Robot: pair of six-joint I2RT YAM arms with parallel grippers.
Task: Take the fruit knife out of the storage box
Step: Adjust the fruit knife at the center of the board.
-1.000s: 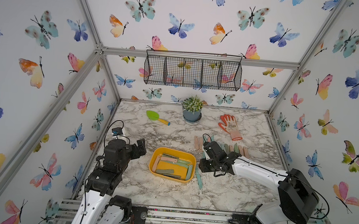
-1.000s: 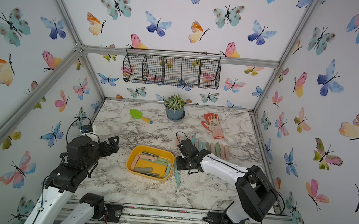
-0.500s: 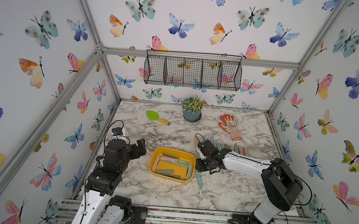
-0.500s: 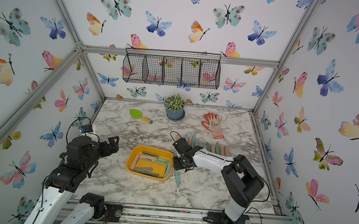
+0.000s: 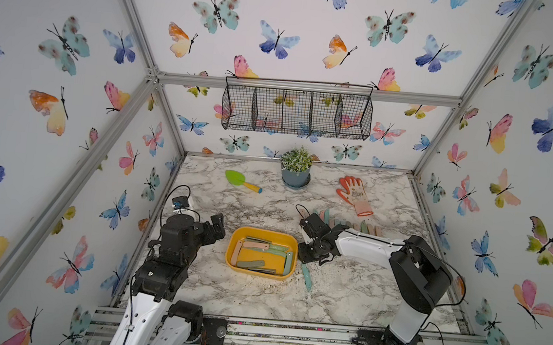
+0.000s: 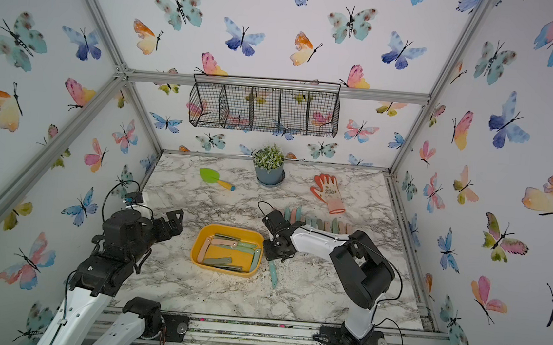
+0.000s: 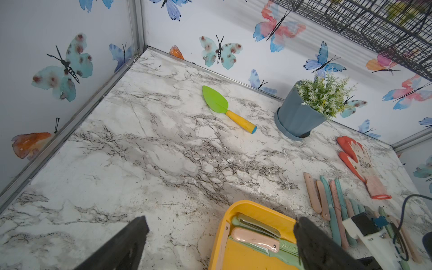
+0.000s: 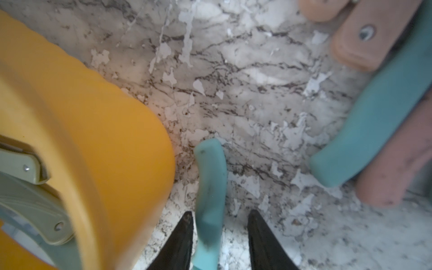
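The yellow storage box (image 5: pixel 263 232) sits mid-table in both top views, with several folded fruit knives (image 5: pixel 255 245) of pink, green and teal inside. One teal fruit knife (image 5: pixel 307 277) lies on the marble just right of the box. My right gripper (image 5: pixel 309 255) points down over its far end. In the right wrist view this knife (image 8: pixel 210 177) lies between the open fingers (image 8: pixel 184 233), close to one and apart from the other. My left gripper (image 7: pixel 219 233) hangs open left of the box (image 7: pixel 233 208), holding nothing.
A row of several knives (image 5: pixel 366 227) lies behind my right arm. An orange glove (image 5: pixel 355 195), a potted plant (image 5: pixel 295 176) and a green trowel (image 5: pixel 242 180) lie toward the back. A black wire basket (image 5: pixel 297 112) hangs on the back wall.
My right gripper has slid left toward the box and over the teal knife's end, the arm folding in closer. The knife and the left arm have not moved.
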